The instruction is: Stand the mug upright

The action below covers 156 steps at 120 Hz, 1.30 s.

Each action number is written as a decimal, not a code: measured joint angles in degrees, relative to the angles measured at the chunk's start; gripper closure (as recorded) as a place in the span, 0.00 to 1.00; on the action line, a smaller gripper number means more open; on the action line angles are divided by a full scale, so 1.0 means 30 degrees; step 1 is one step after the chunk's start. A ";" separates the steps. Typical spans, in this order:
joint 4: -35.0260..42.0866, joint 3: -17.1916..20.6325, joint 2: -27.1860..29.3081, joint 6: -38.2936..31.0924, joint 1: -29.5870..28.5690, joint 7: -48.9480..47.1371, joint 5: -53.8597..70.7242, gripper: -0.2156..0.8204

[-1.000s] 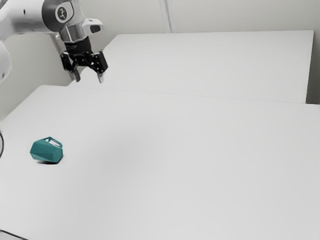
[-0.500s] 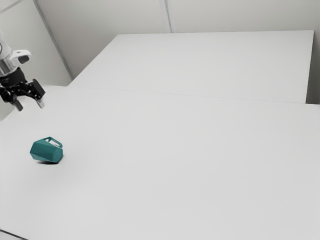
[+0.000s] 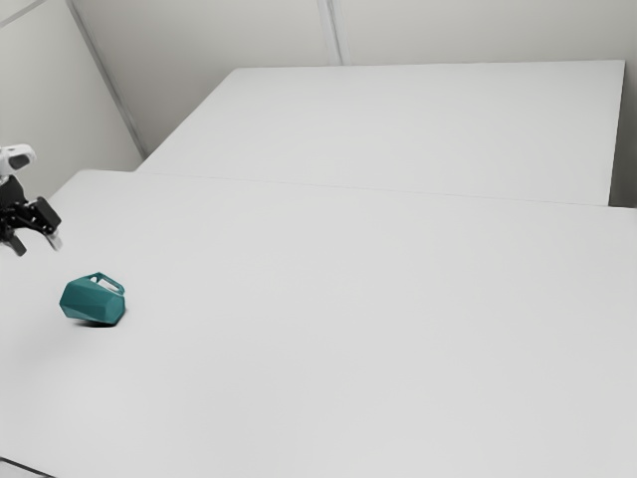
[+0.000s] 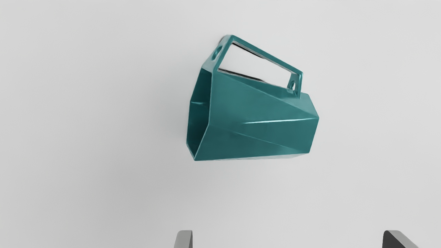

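At the exterior view's left edge, my gripper (image 3: pixel 38 245) hangs above the table, up and to the left of the mug in that view. The teal faceted mug (image 3: pixel 93 301) lies on its side on the table, its handle raised. In the wrist view the mug (image 4: pixel 258 120) shows its dark hollow mouth at one end and its closed base at the other. The two fingertips of my gripper (image 4: pixel 287 239) stand wide apart, with nothing between them, and the mug lies beyond them, untouched.
The white table (image 3: pixel 348 319) carries the mug near the exterior view's left side. A white raised panel or second surface (image 3: pixel 418 129) stands behind it. A thin dark cable (image 3: pixel 28 467) shows at the lower left corner.
My arm has swung toward the exterior view's left and my gripper has come lower, nearer the mug's height. The mug has stayed where it was.
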<state>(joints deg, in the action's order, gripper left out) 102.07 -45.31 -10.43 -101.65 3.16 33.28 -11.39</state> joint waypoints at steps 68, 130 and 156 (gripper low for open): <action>-0.3085 0.1428 -0.5269 0.0313 -0.5518 0.6700 -0.5267 0.21; -0.8258 0.4547 -0.9502 0.4392 -1.0345 1.1056 -0.8024 0.21; -0.8134 0.4585 -1.0028 0.4833 -1.0341 1.2454 -1.0021 0.21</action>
<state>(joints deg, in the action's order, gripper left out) 77.67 -31.55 -40.52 -87.15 -27.87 70.64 -41.45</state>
